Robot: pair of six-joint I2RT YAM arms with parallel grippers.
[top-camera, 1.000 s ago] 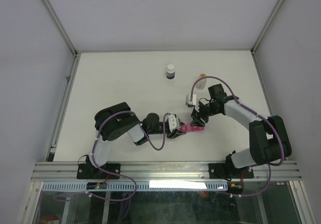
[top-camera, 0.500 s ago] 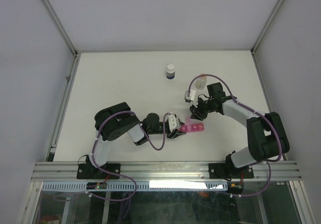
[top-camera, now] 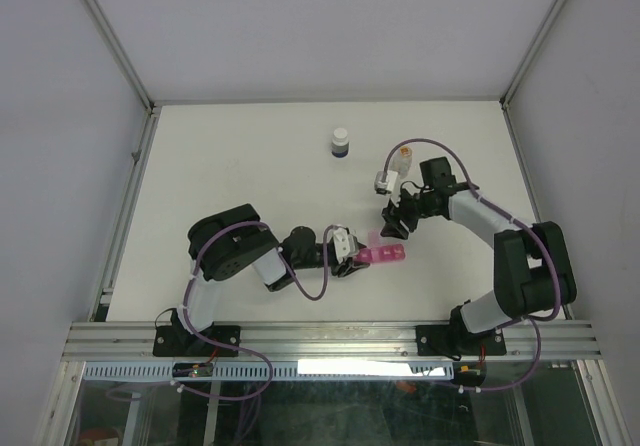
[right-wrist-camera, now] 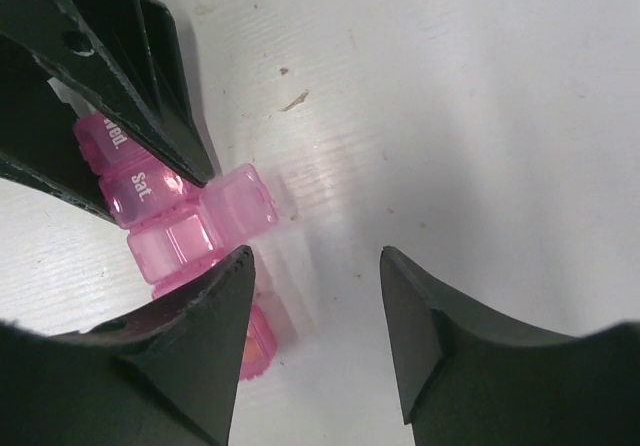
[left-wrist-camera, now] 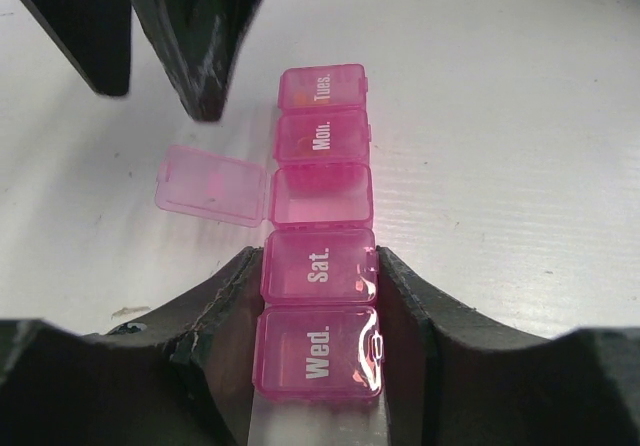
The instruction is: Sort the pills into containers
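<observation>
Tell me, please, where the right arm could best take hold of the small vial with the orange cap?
Probably the vial by its clear body, just below the orange cap, with the jaws coming in level from the near side: it stands upright, round and narrow.

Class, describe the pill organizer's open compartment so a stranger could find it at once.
On the white table, the left gripper clamps a pink pill organizer, a strip of five square compartments. The open compartment is the middle one, between those labelled Mon. and Sat.. It alone has its lid flipped out sideways; the other four are shut.
</observation>
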